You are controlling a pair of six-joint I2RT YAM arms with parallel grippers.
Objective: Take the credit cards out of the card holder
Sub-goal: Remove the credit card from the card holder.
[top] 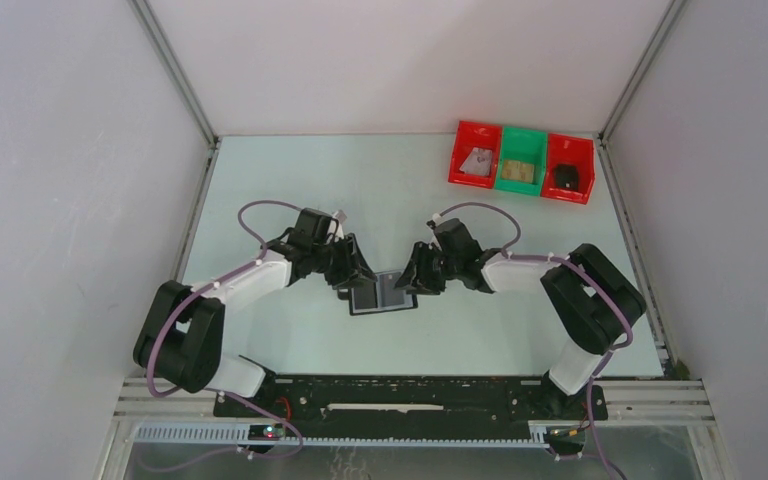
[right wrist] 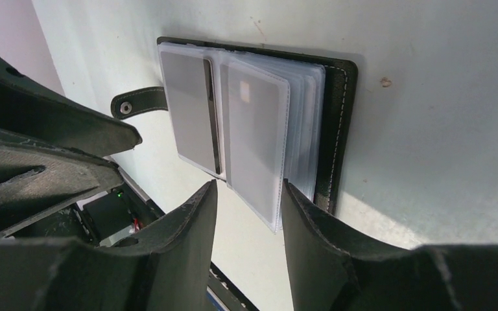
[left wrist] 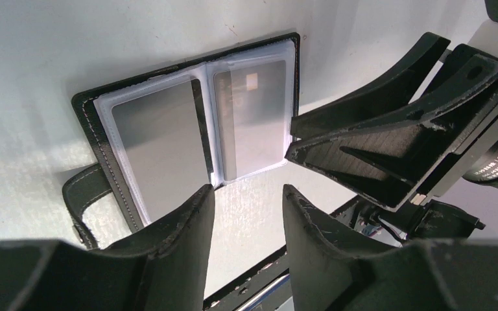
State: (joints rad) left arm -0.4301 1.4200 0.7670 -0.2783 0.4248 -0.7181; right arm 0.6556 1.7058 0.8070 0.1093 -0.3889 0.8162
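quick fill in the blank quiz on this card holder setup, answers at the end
1. The card holder lies ____ on the table, between the two arms.
2. The silvery-grey credit cards sit ____ its clear sleeves.
3. The left gripper and the right gripper each hold ____.
4. The middle bin of the three at the far right is ____.

Missing words: open; inside; nothing; green
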